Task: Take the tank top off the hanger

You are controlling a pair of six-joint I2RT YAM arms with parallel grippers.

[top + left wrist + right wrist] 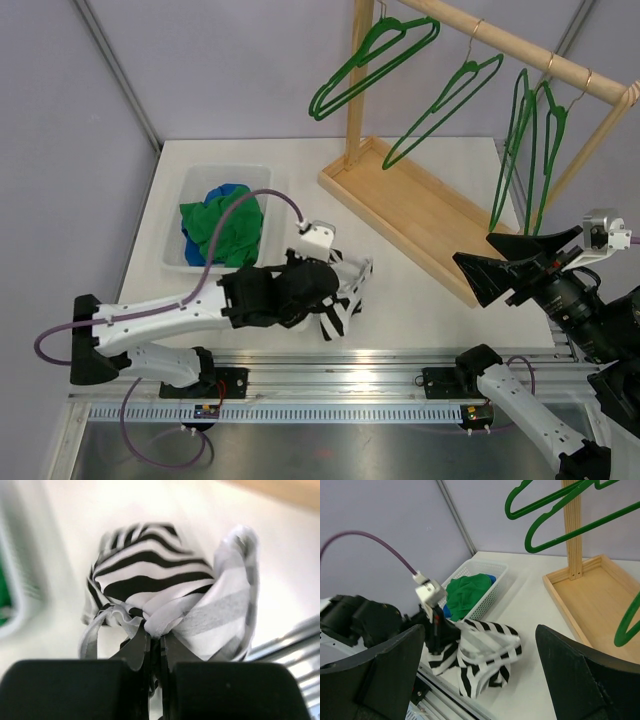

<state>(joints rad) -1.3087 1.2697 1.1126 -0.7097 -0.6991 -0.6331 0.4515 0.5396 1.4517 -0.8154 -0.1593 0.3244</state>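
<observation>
Tank top (150, 580), black-and-white striped, is pinched in the left gripper (155, 642), whose jaws are closed tight on a gathered fold. Whether that fold is strap, neckline or hem cannot be told from the wrist view. From the pinch the fabric balloons outward in loose folds, with one strap loop hanging at the left. In the overhead view the garment hangs bunched above the bench (420, 310), held up by the left gripper and well apart from the wooden rack (520, 45). No hanger is inside it, and the green hangers (375, 55) on the rail are all bare. The removal itself therefore looks done, and what is left is probably to set the top down.

The cloth reads as thin, light and limp. It would sag from any single hold and gives no stiffness to push against. It is not fragile, but a smooth knit may slide out of a shallow pinch, so a bunched fold or a doubled strap seam is a better hold than a single layer.

The right gripper (475, 250) hovers over the right side of the bench, jaws spread wide, holding nothing. Farther left, a white basket (175, 225) holds green and blue garments (225, 230).
</observation>
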